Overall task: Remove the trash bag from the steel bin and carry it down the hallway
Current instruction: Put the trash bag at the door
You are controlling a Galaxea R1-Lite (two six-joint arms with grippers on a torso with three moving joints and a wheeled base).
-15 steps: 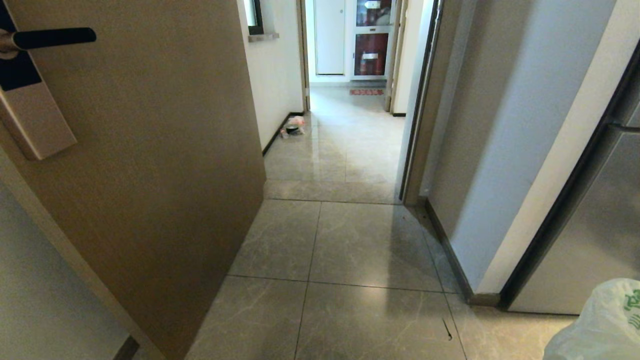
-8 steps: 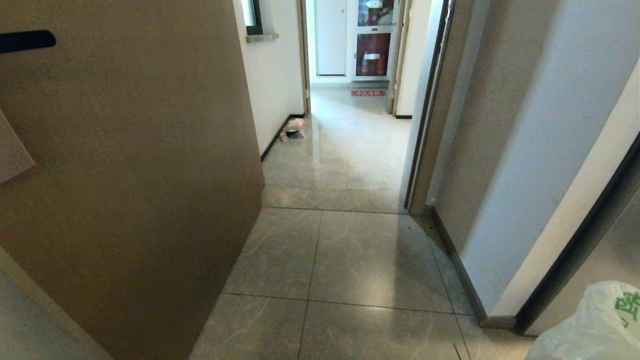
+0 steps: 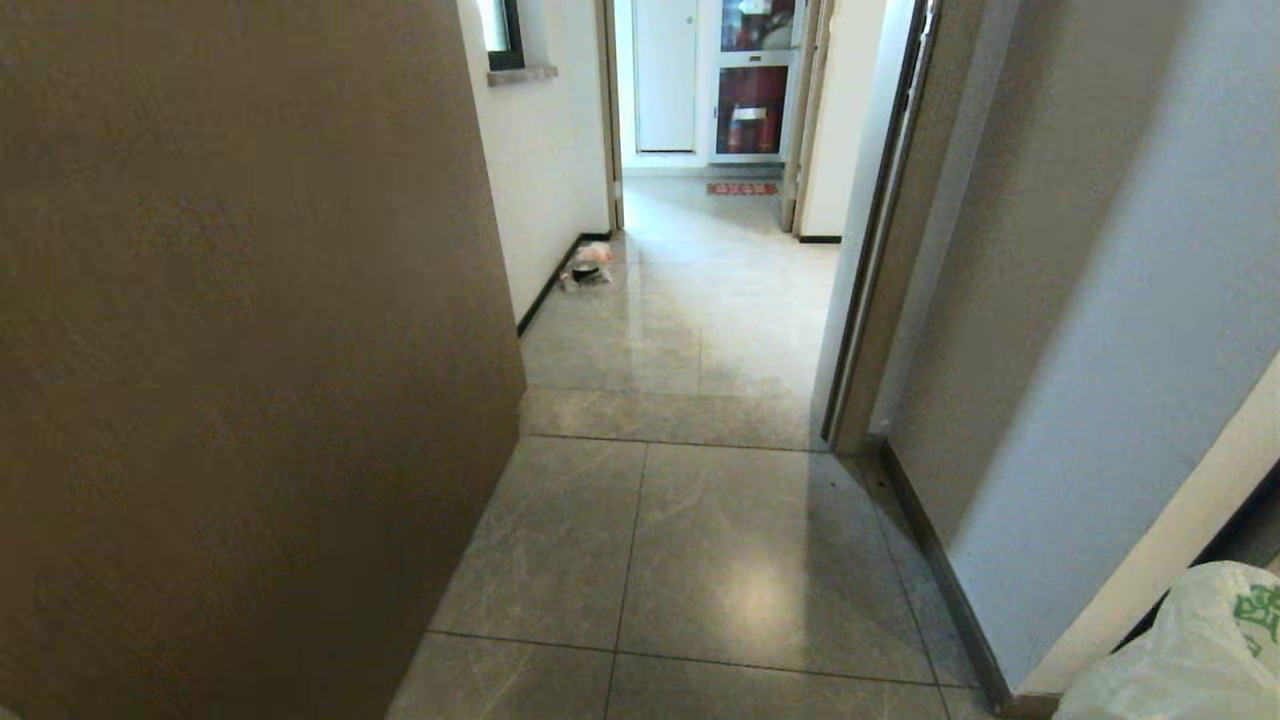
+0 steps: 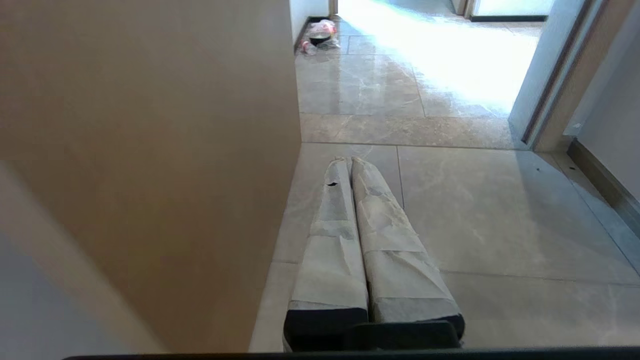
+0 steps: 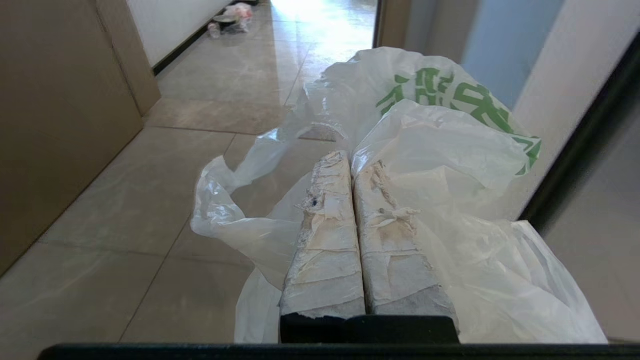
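The trash bag [image 3: 1190, 650], thin white plastic with green print, shows at the lower right corner of the head view. In the right wrist view the trash bag [image 5: 450, 150] billows around my right gripper [image 5: 350, 157], whose taped fingers are shut on a fold of it above the floor. My left gripper [image 4: 350, 160] is shut with nothing in it and hangs over the tiles beside the brown door. The hallway [image 3: 700, 300] with glossy grey tiles lies ahead through the doorway. The steel bin is out of view.
A brown door [image 3: 250, 350] fills the left side. The door frame [image 3: 870, 300] and a wall [image 3: 1080, 350] close in the right. A small clear bag with red contents [image 3: 590, 265] lies by the hallway's left baseboard. A red mat [image 3: 742, 188] lies far ahead.
The whole head view has shifted: the door handle and lock plate have slid out past the left edge and the doorway looks nearer. The bag stays at the lower right corner.
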